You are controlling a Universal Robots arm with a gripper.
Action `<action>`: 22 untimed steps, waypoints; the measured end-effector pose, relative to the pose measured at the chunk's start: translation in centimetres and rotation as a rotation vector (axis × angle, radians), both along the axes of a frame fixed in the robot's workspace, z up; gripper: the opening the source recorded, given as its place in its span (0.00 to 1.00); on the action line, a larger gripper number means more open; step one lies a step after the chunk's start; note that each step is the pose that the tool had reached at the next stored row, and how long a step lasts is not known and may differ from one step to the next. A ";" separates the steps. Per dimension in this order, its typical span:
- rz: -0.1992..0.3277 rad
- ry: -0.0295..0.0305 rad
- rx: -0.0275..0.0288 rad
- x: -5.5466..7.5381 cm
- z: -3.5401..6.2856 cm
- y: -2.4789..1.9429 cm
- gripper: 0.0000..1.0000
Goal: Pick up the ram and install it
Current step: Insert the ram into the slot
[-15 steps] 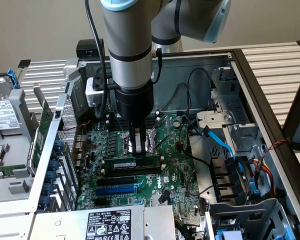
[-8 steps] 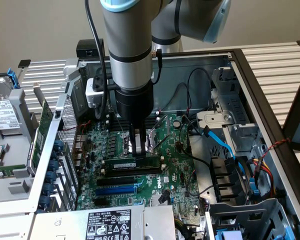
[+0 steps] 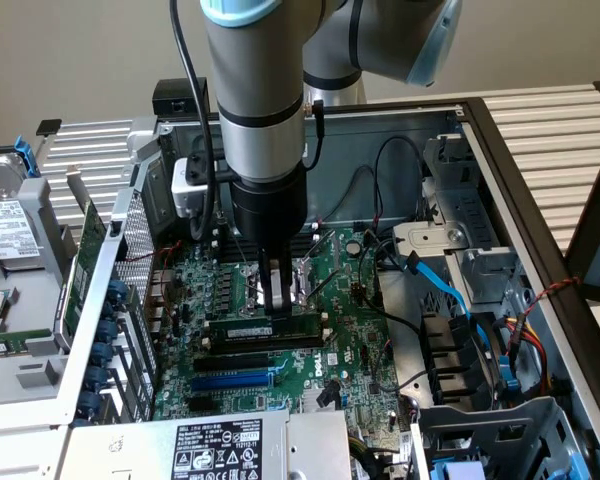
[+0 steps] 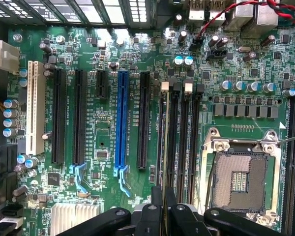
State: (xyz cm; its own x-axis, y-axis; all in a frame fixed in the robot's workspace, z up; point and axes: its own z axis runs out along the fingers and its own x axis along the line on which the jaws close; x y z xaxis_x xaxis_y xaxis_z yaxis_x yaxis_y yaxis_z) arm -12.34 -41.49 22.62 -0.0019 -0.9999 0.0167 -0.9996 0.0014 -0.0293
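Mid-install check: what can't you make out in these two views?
Exterior view: whether the ram is seated in its slot; the pincer covers its middle, end latches too small.
Exterior view: the ram's label text, too small.
Wrist view: where the pincer meets the ram; the fingers themselves hide the contact.

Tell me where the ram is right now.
In the exterior view, the ram is in the gripper, at the memory slots beside the CPU socket.
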 end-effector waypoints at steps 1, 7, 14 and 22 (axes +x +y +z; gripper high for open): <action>0.000 0.0000 0.0000 0.0 -0.05 0.00 0.14; 0.000 -0.0001 -0.0002 -0.1 -0.32 0.00 0.14; 0.000 0.0173 0.0000 -0.1 -0.33 -0.05 0.22; 0.000 0.0221 0.0085 -0.2 0.98 -0.11 0.22</action>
